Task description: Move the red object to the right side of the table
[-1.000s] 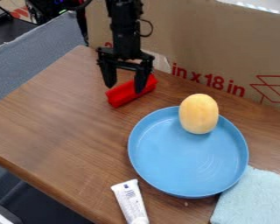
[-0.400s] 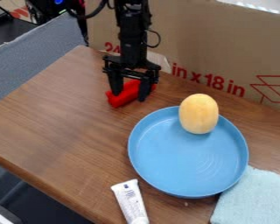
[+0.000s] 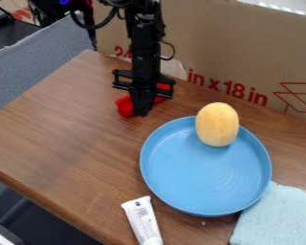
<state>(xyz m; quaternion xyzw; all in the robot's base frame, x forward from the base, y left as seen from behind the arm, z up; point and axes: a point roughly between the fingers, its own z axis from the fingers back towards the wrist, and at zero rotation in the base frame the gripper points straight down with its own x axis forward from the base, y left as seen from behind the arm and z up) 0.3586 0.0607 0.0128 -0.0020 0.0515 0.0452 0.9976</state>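
Now gripper (image 3: 142,105) shut at red object (image 3: 126,105); both on table (image 3: 66,124)

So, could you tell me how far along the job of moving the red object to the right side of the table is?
Done: the hand has come down and shut at the red object. In hand: the grasp, with the object not yet held or lifted off the table. Left: carrying it past the blue plate to the right side and letting go.

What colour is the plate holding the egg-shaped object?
Light blue plate, seen clearly in the camera view.
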